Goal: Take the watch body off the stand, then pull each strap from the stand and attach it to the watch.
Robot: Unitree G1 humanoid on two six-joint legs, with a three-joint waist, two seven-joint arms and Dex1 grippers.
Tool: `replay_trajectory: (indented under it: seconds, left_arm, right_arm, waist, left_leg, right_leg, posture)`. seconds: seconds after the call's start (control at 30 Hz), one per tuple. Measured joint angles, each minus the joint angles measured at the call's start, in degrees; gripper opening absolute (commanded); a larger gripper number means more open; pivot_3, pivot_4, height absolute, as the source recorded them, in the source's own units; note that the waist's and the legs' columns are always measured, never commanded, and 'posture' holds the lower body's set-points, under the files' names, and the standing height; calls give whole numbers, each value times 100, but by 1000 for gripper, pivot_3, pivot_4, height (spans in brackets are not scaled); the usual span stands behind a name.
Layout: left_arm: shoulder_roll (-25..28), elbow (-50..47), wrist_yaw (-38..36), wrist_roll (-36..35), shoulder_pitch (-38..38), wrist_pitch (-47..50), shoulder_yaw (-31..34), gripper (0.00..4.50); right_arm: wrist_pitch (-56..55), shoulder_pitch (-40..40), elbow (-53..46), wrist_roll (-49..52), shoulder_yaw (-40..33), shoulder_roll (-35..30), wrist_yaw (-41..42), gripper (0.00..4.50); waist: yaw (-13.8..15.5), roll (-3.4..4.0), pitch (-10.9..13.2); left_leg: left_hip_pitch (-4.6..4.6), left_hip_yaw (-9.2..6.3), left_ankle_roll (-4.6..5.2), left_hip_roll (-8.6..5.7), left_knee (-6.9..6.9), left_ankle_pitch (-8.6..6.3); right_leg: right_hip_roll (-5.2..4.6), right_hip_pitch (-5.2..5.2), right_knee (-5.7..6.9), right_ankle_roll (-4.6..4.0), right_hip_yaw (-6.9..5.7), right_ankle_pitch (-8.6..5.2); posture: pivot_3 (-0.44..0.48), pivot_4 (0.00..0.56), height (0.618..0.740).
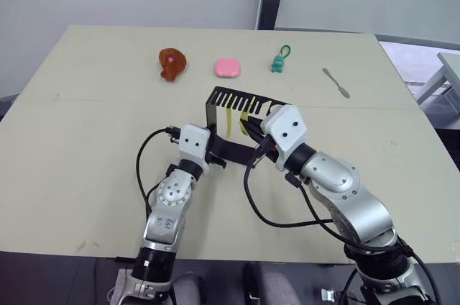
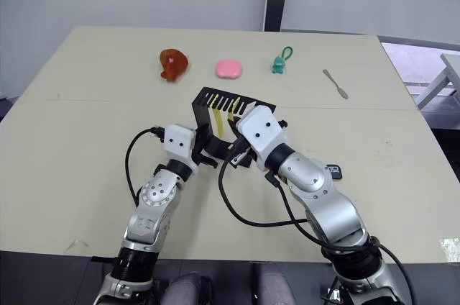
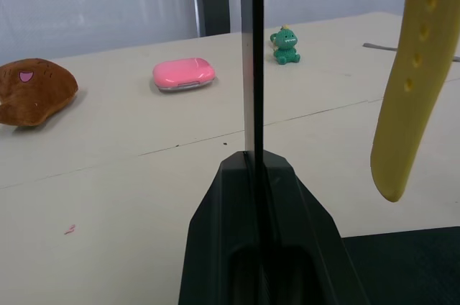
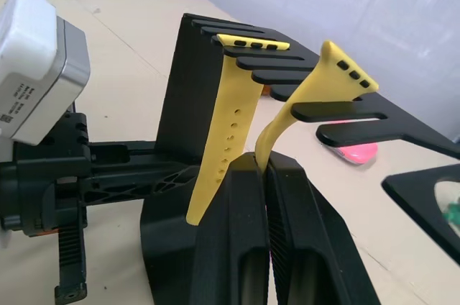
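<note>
Table (image 1: 86, 125) noted as pale beige, carrying all items. Stand (image 1: 215, 107) found upright near the table's centre, comb-slotted arm uppermost, flat foot lying toward the robot. Left gripper (image 3: 253, 168) seen clamped on the stand's thin upright wall, on the stand's left side, fingers closed flat against the black plate. Right gripper (image 4: 264, 168) found below the comb arm on the stand's right side, closed on the lower end of one strap (image 4: 305, 100), which curved up to its slot. Other strap (image 4: 223, 125) observed hanging straight down from a slot nearer the upright, untouched. Watch body (image 2: 334, 171) recorded lying on the table well to the right of the stand, beside the right forearm. Beyond the stand: brown plush (image 1: 172, 64), pink block (image 1: 228, 67), green dinosaur charm (image 1: 279, 62), small metal spoon (image 1: 336, 83).
</note>
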Motion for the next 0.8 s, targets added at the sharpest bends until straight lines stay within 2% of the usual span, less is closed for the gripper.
replay_trajectory:
  seconds: [0.47, 0.67, 0.8]
  left_arm:
    - [42, 62, 7, 29, -21, -79, 13, 0]
    - [59, 81, 3, 29, -29, -90, 15, 0]
    - [115, 71, -18, 30, -26, -90, 4, 0]
  right_arm:
    - [-1350, 621, -66, -331, -240, -286, 466, 66]
    - [-914, 1150, -153, 863, -908, -320, 1087, 66]
    - [-356, 1230, -175, 1714, -1374, -453, 1376, 66]
  waist:
    - [-3, 0, 0]
    - [-5, 0, 0]
    - [-10, 0, 0]
  left_leg:
    - [6, 1, -2, 2, -1, 1]
    - [9, 1, -1, 2, -1, 0]
    - [10, 1, -1, 3, -2, 0]
  right_leg:
    - [3, 3, 2, 0, 0, 0]
    - [2, 9, 3, 0, 1, 0]
    - [3, 9, 3, 0, 3, 0]
  posture:
    - [0, 150, 740]
    - [0, 150, 740]
    - [0, 150, 740]
